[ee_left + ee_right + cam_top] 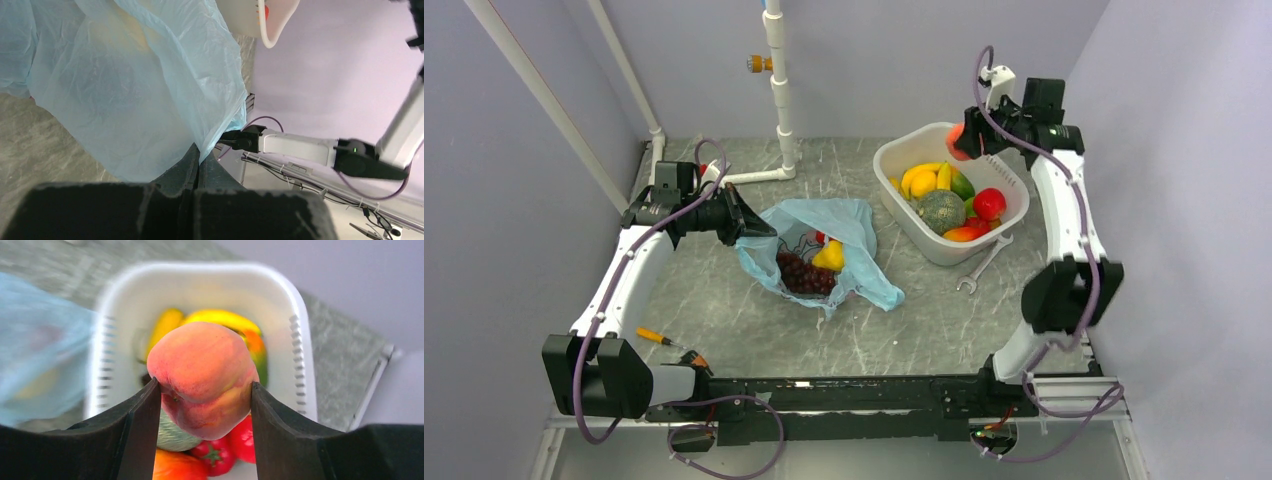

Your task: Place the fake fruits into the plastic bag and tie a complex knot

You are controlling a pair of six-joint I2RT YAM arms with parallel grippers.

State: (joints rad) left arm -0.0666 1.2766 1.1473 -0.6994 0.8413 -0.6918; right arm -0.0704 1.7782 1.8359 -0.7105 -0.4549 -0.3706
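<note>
Plastic bag (865,222) holds grapes (804,272); basket (952,250) holds fake fruits (941,211)

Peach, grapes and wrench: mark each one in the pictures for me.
peach (202,377), right wrist view, middle of its skin facing the camera
grapes (804,272), top external view, centre of the dark bunch
wrench (986,263), top external view, midway along its shaft

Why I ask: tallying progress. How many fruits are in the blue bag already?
3 visible: dark purple grapes low in the plastic bag, a yellow fruit beside them, and a small red one just behind it. The bag may hide more.
</note>
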